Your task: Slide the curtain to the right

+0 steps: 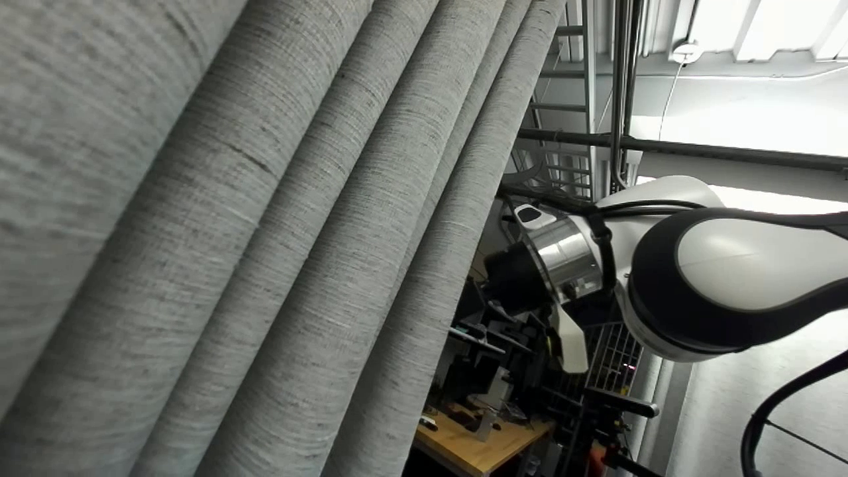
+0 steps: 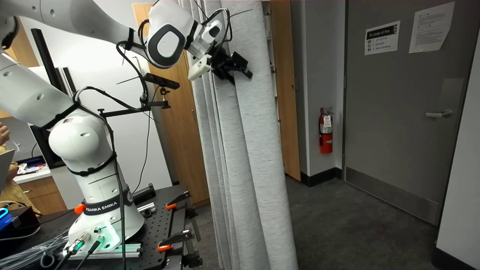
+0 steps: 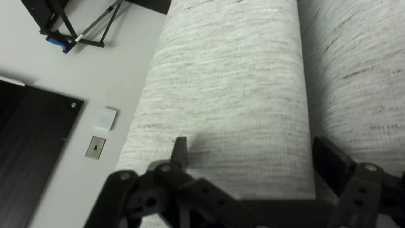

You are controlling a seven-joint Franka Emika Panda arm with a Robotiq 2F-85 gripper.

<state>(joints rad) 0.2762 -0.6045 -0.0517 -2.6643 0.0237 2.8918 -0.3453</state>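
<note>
Curtain [image 2: 262, 150] hanging; long axis near vertical, folds [image 1: 371, 218] lengthwise.

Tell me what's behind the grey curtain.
In an exterior view, a wooden panel shows past the left edge of the curtain, another wooden panel past the right. What lies directly behind the folds is hidden there.

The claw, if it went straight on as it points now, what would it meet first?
The curtain: the wrist view shows it straight ahead of the open claw. Depth is unclear; they may be touching.
</note>
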